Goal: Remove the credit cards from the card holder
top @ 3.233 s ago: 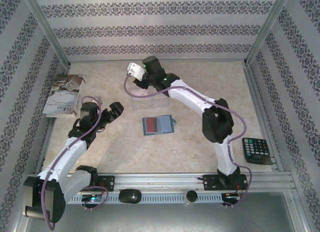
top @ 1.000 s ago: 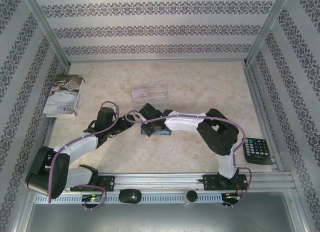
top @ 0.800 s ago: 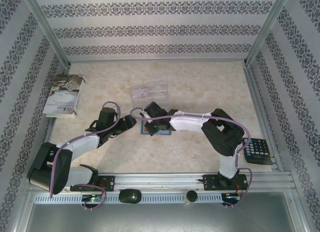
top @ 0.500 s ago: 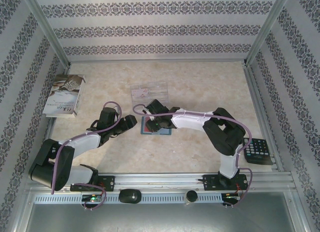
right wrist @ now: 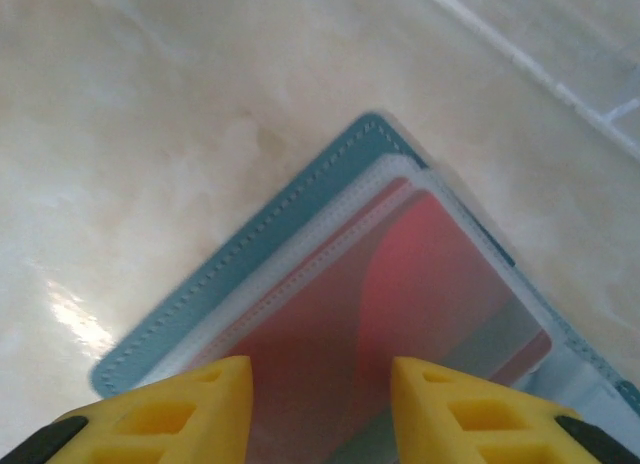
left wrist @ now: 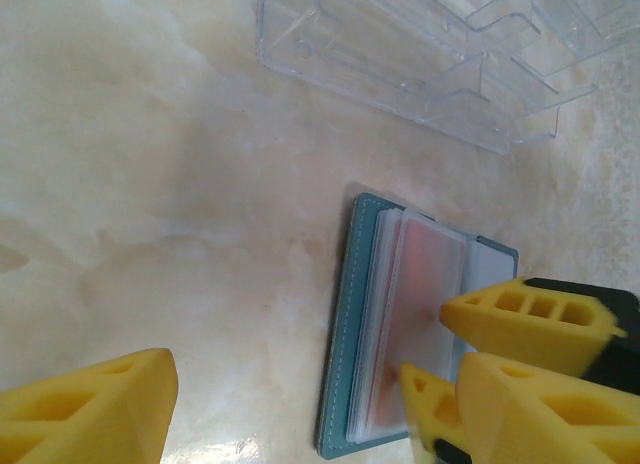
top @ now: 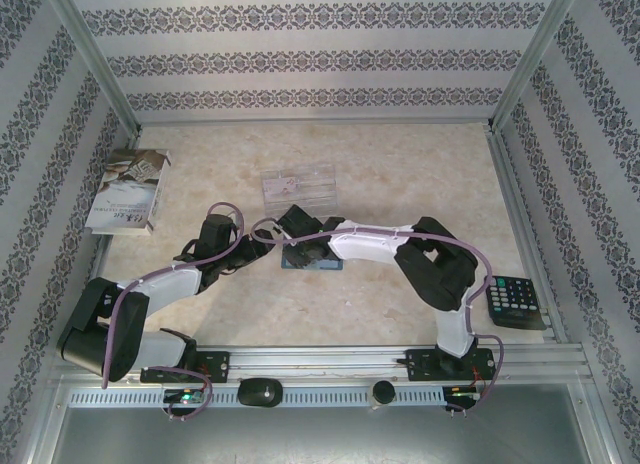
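We see the right gripper (right wrist: 320, 379) apart over a glossy red card (right wrist: 420, 284) in the stitched teal holder (right wrist: 240, 252), left gripper (left wrist: 300, 414) wide apart

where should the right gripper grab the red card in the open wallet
Probably the red card's edge nearest the right gripper, coming in low from that side: it lies flat in a clear sleeve on the open wallet, so only a thin edge can be pinched.

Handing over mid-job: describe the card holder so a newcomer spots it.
On the marbled table, find the clear plastic tray; just on its near side lies the card holder, open and flat. It is the only teal item, with a red card showing through clear sleeves.
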